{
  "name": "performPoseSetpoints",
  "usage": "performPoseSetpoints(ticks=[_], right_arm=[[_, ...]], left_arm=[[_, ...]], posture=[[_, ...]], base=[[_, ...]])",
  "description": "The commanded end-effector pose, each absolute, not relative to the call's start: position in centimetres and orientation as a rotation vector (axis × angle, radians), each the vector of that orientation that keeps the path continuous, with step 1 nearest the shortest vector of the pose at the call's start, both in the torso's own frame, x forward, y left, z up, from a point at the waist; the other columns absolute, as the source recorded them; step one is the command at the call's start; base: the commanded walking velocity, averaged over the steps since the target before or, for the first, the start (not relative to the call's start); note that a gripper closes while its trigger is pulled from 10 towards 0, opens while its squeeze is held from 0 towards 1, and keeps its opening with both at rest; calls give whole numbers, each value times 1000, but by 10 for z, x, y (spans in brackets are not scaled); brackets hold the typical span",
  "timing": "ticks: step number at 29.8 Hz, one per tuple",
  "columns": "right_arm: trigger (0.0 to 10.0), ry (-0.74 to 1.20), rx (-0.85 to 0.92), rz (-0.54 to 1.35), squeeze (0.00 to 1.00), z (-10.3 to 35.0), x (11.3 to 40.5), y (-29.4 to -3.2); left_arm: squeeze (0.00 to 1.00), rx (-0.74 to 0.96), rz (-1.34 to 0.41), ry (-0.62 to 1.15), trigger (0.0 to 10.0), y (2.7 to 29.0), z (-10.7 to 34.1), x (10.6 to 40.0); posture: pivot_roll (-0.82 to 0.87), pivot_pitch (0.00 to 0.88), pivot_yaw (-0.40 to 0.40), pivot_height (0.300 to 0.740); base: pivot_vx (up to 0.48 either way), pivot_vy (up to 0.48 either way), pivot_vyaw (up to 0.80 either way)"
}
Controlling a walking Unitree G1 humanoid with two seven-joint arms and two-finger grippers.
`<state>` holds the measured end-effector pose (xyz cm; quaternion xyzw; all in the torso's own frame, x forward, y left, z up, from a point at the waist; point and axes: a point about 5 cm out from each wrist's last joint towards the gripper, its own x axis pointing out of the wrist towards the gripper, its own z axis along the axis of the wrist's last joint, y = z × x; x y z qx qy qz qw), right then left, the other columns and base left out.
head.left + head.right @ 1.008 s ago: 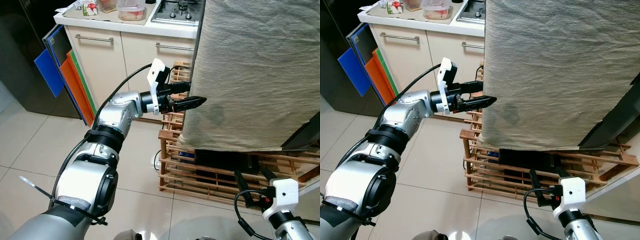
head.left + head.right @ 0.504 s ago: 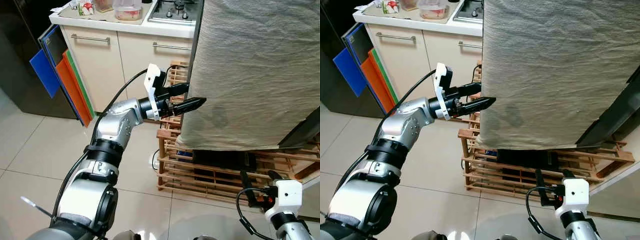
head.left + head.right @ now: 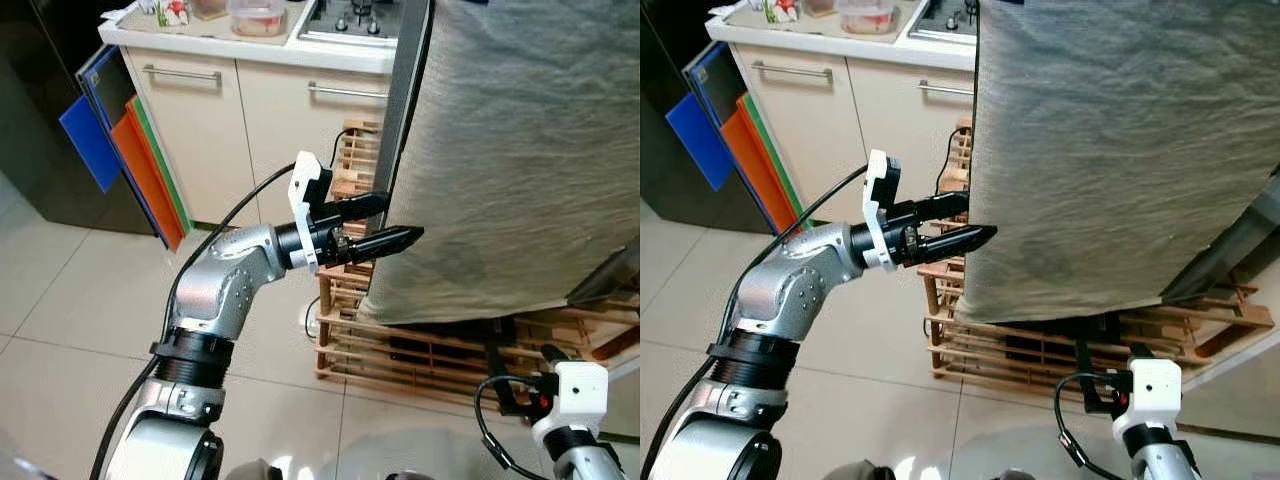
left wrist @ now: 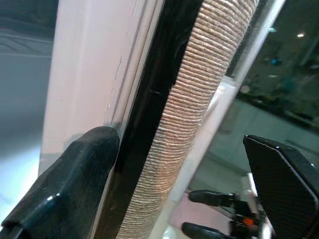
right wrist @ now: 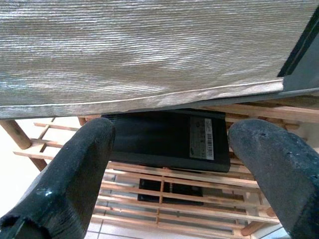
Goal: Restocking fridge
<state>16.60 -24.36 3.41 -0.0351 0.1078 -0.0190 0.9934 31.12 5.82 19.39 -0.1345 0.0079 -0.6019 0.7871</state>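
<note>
At mid-frame our left claw stands open, fingers straddling the cloth-draped fridge door edge to swing it wider for restocking, while our right claw, also open, hangs idle lower right above the wooden rack.

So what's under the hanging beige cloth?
Under the beige cloth sits a slatted wooden rack holding a black box with a label. The cloth hides the rack's upper part and whatever it drapes over.
</note>
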Motion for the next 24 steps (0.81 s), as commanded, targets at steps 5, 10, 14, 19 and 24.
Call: performPoseSetpoints(ticks=[5, 10, 14, 19, 24], right_arm=[[10000, 208, -84, -49, 0, 35, 168, -245], [10000, 214, -84, -33, 0, 35, 169, -245], [10000, 214, -85, -32, 0, 34, 170, -245], [10000, 212, -85, -29, 0, 34, 172, -244], [10000, 215, -82, -19, 0, 33, 173, -244]], left_arm=[[0, -237, -1251, -3, 10000, 58, 200, 306], [0, -246, -1289, -11, 10000, 53, 205, 296], [0, -243, -1293, -17, 10000, 53, 207, 294], [0, -210, -1246, -47, 10000, 56, 215, 296], [0, -132, -1214, -55, 10000, 59, 218, 294]], posture=[[-114, 45, 42, 740], [-109, 38, 39, 740], [-107, 34, 40, 740], [-104, 28, 41, 740], [-95, 28, 38, 740]], base=[[0, 0, 0], [0, 0, 0], [0, 0, 0], [0, 0, 0], [0, 0, 0]])
